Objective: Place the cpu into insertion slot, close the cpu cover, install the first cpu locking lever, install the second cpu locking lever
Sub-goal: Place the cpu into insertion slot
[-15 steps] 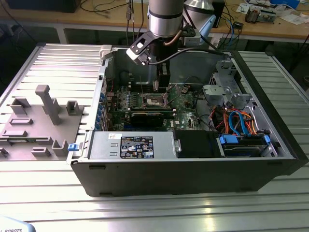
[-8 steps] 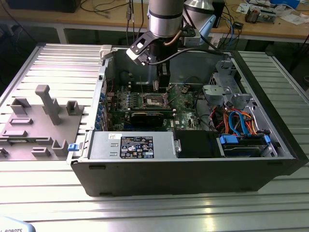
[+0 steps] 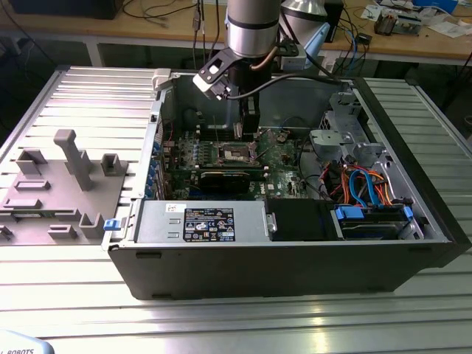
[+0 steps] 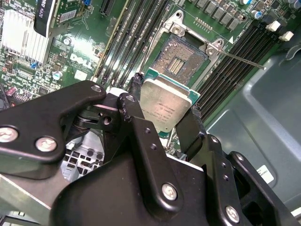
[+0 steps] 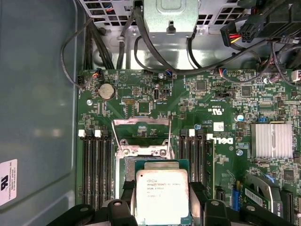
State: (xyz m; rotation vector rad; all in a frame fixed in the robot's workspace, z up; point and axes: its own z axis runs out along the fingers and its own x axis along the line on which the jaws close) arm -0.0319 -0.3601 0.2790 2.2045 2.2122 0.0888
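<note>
Slatted metal table (image 3: 74, 96), open PC case (image 3: 295, 258) on it, gripper (image 4: 165, 100) clamped on cpu (image 4: 162, 113) — held above bare slot (image 4: 181, 56), cover (image 5: 141, 122) swung open

I'm holding the arm (image 3: 251, 29) vertical, wrist pointing down, and the gripper (image 4: 165, 101) is pinching the cpu (image 4: 162, 109) between its two black fingers (image 4: 188, 127).

- My pincer (image 5: 162, 188) grips the cpu (image 5: 162, 197) by its nine and three o'clock edges.
- The cpu cover (image 5: 141, 122) stands open at twelve o'clock from the cpu.
- Black memory slots (image 5: 96, 169) flank the cpu at nine and three.
- A silver heatsink (image 5: 271, 140) lies towards two o'clock.
</note>
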